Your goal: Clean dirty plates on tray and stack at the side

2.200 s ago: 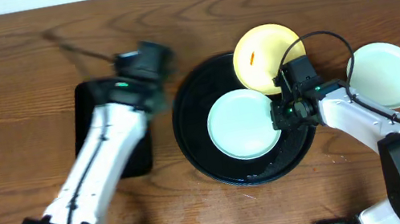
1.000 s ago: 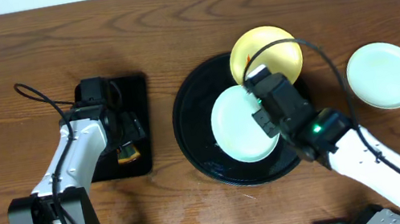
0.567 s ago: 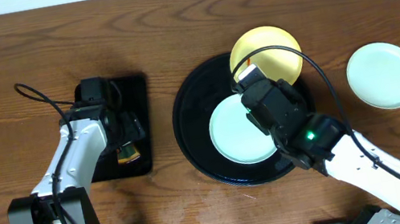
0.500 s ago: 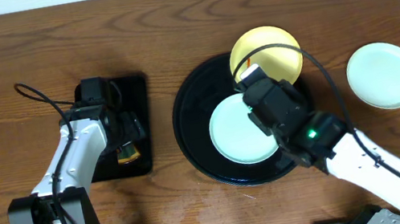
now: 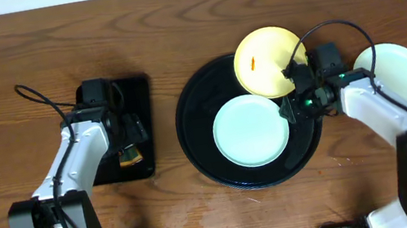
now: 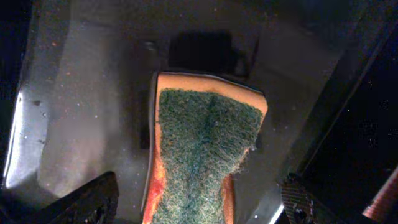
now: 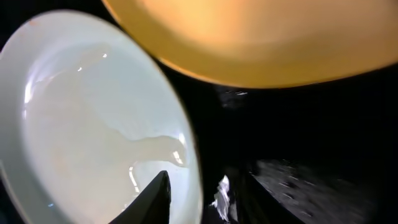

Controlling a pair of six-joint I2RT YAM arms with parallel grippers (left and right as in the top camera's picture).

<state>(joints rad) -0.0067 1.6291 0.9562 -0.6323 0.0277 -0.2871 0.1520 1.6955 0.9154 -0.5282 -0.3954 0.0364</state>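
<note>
Now the pale mint-blue round plate lies flat, face up, in the large round glossy black tray, near its centre. A pale yellow round plate rests across the tray's upper-right rim. The right gripper has its jaws slightly apart astride the mint plate's rim. The left gripper is spread wide over a green-topped orange sponge.

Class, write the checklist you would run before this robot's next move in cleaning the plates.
1. Left gripper open over the sponge: ok.
2. Sponge gripped: not ok, it lies loose on the rectangular tray.
3. Right gripper astride the rim of the mint plate on the round tray: ok.
4. Yellow plate clean: not ok, orange smear.
5. That mint plate clean: cannot tell.
6. Second mint plate set aside on the table: ok.
</note>
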